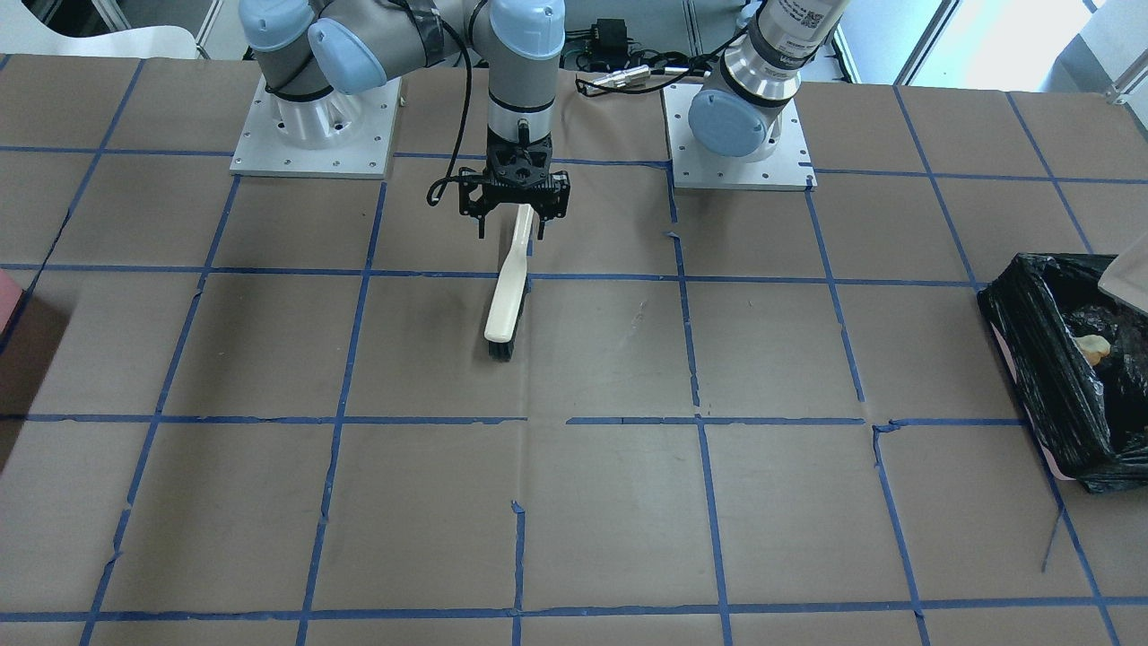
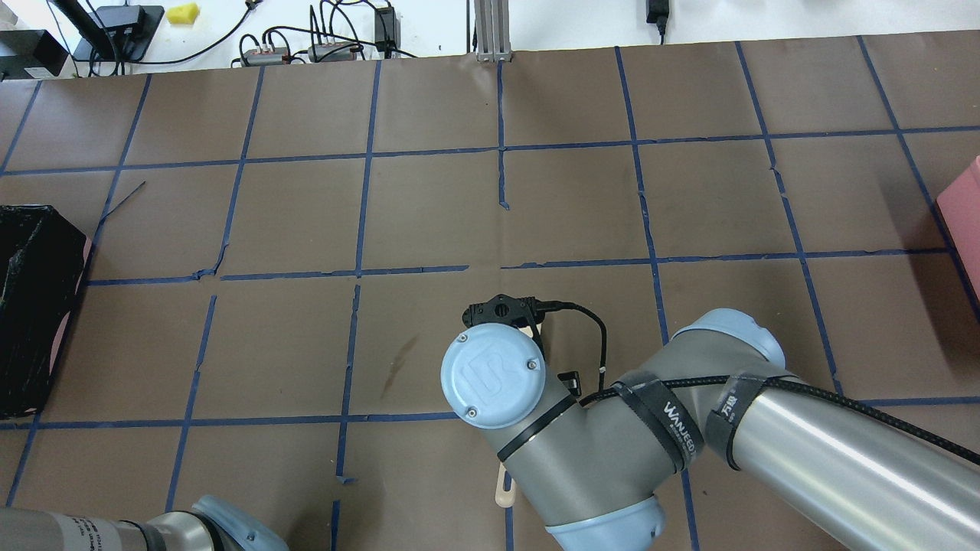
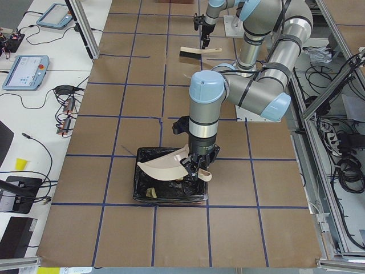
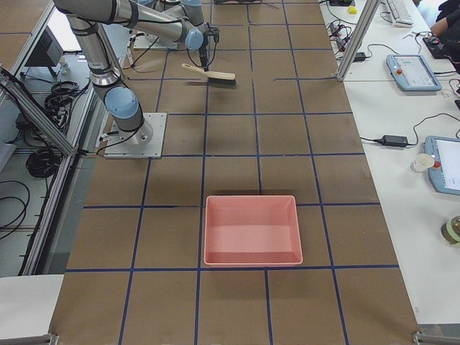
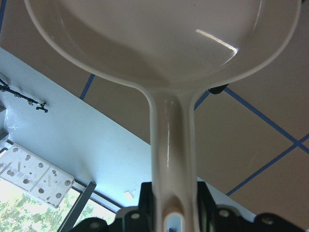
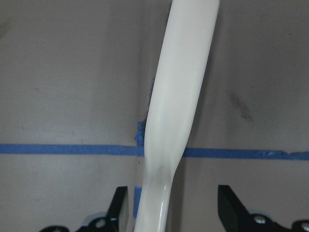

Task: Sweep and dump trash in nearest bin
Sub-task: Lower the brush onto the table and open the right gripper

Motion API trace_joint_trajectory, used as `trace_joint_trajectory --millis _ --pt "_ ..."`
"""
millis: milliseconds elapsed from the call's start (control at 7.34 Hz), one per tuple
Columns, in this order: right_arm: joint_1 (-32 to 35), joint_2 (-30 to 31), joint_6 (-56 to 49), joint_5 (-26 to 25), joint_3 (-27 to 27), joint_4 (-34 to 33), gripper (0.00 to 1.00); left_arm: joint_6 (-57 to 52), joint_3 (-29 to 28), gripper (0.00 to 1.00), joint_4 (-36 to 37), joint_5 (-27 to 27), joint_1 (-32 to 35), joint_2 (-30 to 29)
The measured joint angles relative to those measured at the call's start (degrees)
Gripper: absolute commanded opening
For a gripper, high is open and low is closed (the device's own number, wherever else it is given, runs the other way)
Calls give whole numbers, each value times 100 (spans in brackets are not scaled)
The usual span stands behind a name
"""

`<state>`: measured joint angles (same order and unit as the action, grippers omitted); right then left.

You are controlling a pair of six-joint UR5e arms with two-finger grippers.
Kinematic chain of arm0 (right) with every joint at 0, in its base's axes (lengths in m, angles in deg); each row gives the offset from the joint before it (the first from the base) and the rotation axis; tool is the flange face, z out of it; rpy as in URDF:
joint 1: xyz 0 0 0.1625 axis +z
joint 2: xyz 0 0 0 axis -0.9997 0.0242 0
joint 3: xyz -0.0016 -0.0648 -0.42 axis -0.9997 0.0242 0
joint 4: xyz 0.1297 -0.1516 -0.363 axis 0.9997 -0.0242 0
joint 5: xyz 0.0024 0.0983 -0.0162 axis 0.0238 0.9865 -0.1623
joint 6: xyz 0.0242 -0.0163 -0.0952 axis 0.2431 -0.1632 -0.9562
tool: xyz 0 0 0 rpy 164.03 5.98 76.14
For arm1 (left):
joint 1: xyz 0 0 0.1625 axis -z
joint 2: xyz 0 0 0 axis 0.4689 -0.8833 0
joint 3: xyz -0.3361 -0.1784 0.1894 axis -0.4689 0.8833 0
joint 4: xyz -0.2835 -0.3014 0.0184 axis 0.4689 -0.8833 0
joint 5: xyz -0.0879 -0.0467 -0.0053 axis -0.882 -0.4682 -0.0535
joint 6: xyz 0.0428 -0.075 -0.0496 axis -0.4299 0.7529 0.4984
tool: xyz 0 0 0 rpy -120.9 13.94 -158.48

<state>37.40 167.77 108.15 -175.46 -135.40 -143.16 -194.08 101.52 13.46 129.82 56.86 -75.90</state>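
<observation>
Seen from the table's left end, the bin [image 3: 139, 184] sat nearest, on the tabletop [image 1: 628, 502] at the robot's left, its black bag crinkled over the rim. A pale piece of bread [image 3: 149, 192] lay inside on the bag; in the front-facing view another golden scrap showed in the same bin. How many pieces were in there could not be told.

Directly above the bin hung the dustpan [image 3: 165, 166], tilted, with its scoop out over the opening and its handle toward the arm. The left end effector [image 3: 198, 170] pinched that handle, fingers pressed against both of its sides in the wrist view.

Farther along, near the robot's bases, the brush [image 1: 505, 305] lay with its bristle end on the tabletop, pointing away from the robot, across a blue tape line. The right end effector [image 1: 512, 224] stood over the handle with its fingers spread. The handle passed between them, close beside one finger and well apart from the other.

Farthest off, at the robot's right end of the tabletop, sat a pink tub [image 4: 251, 200].
</observation>
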Motion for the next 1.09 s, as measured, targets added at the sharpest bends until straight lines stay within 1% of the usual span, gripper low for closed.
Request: trace_joint_trajectory --millis 136,272,409,545,953,1089 --pt "-128 0 -173 -63 185 143 96 98 8 5 -179 -265 25 74" --pt "-357 9 -379 -69 425 383 100 176 24 5 -354 -575 69 172" --pt "-606 24 -571 -51 722 732 100 287 45 5 -493 -793 215 280" --pt "-845 37 -819 -39 999 1085 100 456 59 5 -593 -886 472 398" --pt "-1555 69 -1502 -24 1473 1561 100 1229 225 5 -826 -960 1351 630" --pt "-1842 110 -1677 -17 1662 1872 100 1637 341 5 -863 -993 1727 645"
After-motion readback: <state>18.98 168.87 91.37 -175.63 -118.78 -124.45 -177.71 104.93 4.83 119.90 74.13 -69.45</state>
